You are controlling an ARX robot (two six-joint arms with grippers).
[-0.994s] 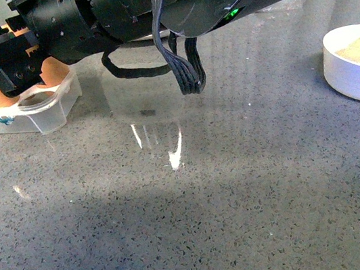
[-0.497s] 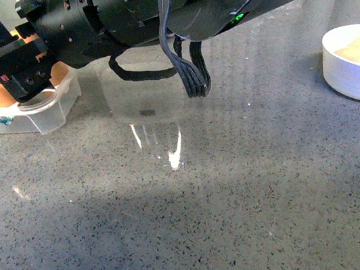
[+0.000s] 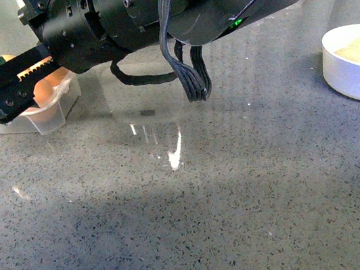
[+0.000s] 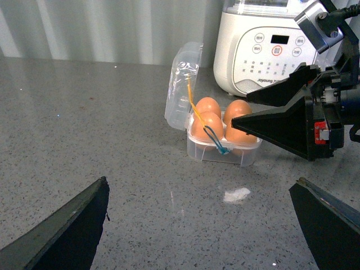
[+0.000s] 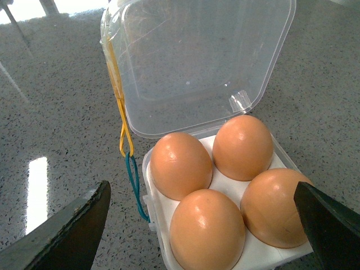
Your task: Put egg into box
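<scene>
Four smooth orange-brown eggs filled the small clear plastic box, and with right fingers and left fingers wide and empty, placing seemed finished.

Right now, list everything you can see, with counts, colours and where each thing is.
counter: one, grey speckled, under everything
box: one, clear plastic, lid open, on the counter
eggs: four, orange-brown, one in each cell
wire: one, yellow and blue, hanging at the lid's edge
bowl: one, white, far right on the counter, contents unclear
appliance: one, white, behind the box
right pincer: one, black, open, at the box
left pincer: one, black, open, empty, away from the box
</scene>
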